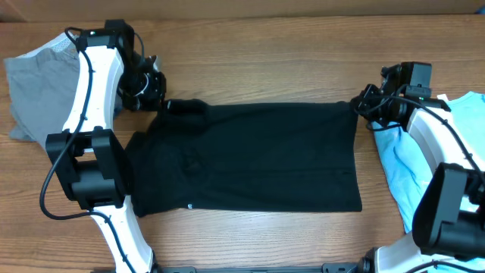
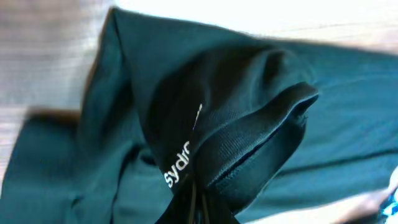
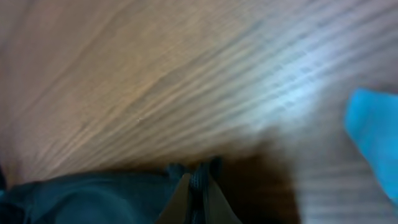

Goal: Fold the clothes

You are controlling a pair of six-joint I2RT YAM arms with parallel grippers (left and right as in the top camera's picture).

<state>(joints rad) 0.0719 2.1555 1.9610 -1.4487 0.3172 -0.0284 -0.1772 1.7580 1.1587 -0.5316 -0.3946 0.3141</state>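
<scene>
- Left gripper (image 1: 161, 103) is clenched on the black shirt (image 1: 250, 155) at its far left corner. The left wrist view shows the fingers nipping a bunched fold beside a white printed label (image 2: 177, 167) (only a few letters of it are readable).
- Right gripper (image 1: 364, 106) is likewise closed on the shirt's far right corner. Its wrist view shows a small tuft of dark cloth caught between the fingertips, with bare wood beyond.
- The shirt is spread across the middle of the table (image 1: 265, 61) with its far edge held up, its long side running left to right and its near edge loose on the wood.
- It looks like light, limp knit that will drape and sag between the two holds rather than keep a line. Corners and hems are the sensible places to grip, since a pinch in the middle would only drag up a ridge.
- Both holds look shallow, so a quick pull might slip the cloth free.
- The left arm (image 1: 91, 76) reaches far and bends in towards the corner, and the right arm (image 1: 447, 144) mirrors it from the right.
- A grey garment (image 1: 38, 83) lies far left, apart from the shirt.
- A light blue garment (image 1: 398, 163) lies just beside the shirt's right edge.
</scene>
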